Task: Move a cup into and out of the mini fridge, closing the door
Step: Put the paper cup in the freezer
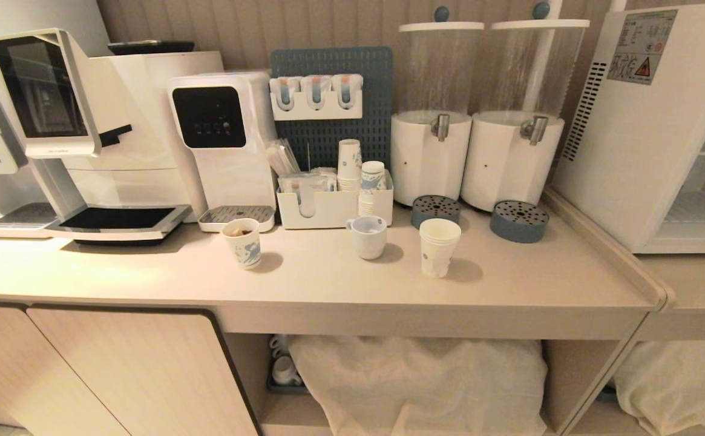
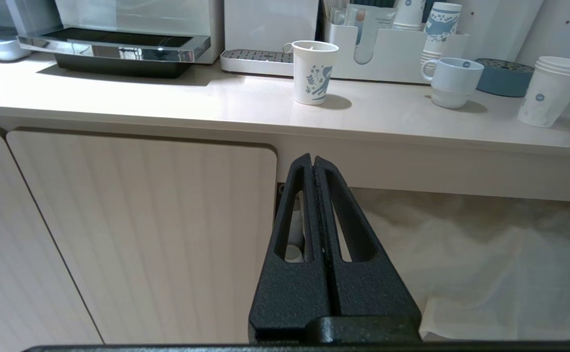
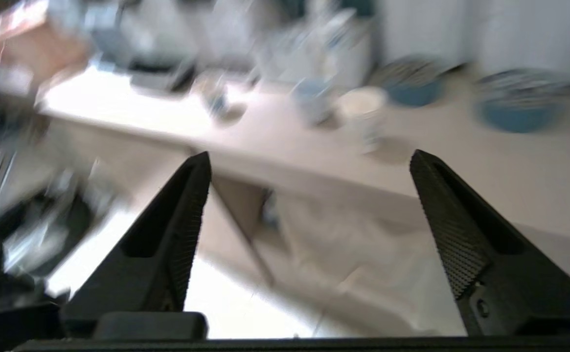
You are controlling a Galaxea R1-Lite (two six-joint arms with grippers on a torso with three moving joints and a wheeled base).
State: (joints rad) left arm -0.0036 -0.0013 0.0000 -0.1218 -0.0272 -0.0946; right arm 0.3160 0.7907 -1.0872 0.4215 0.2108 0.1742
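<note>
The cup, a white stack with layered rims, stands on the counter in front of the two drink dispensers; it also shows in the left wrist view and, blurred, in the right wrist view. The mini fridge sits at the far right, its side vents and warning sticker facing me, and white shelves show inside. Its door is not in view. Neither arm shows in the head view. My left gripper is shut and empty, low in front of the cabinet. My right gripper stands wide open and empty below the counter's edge.
A short blue-printed paper cup and a white mug stand left of the cup. Behind are two blue drip trays, a cup organizer, a water dispenser and a coffee machine. White bags fill the shelf below.
</note>
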